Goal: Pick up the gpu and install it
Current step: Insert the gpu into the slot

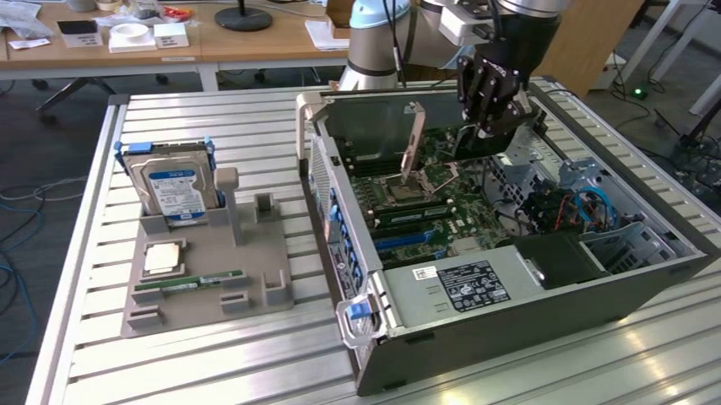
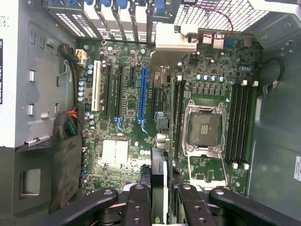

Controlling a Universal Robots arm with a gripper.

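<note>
The tool hangs inside the open computer case. Its two black fingers are clamped on the gpu, one on each flat side. The gpu is a thin card, and it stands on its edge between the fingers. It reaches out past the tool, and its shiny metal end plate is at the far end, by the back wall of the case.

Right under the tool lies the green main board. A long blue slot runs along the board just beside the line of the gpu. On the other side of the gpu sits the square silver chip socket. I cannot tell if the gpu's bottom edge touches the board or hangs a bit above it.

Well away from the tool, outside the case, a grey holder sits on the worktop. A silver hard drive with a blue label stands up in the holder. A thin green memory stick stands on its long edge in it too. A tan square chip lies between those two.
</note>
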